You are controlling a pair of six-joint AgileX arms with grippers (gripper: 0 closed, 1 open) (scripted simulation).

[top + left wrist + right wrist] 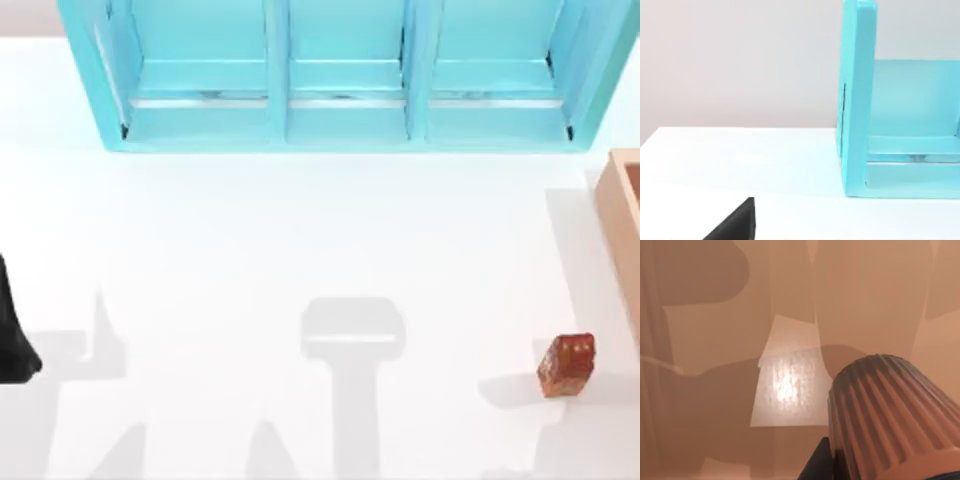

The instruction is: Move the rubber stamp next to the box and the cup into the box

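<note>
The reddish-brown rubber stamp (567, 365) lies on the white table at the front right, a little in front of the tan box (616, 205) at the right edge. In the right wrist view the ribbed, coppery cup (890, 410) hangs close over the box's tan floor (710, 400). My right gripper (875, 475) is shut on the cup, with one dark finger (815, 465) against its side. My left gripper (10, 345) is parked at the table's left edge, and a dark part of it (735, 227) is in its own wrist view.
A big turquoise cabinet (345, 75) with three bays spans the back of the table; its side wall (857, 100) rises in the left wrist view. White tabletop (300, 250) stretches between the left arm and the stamp.
</note>
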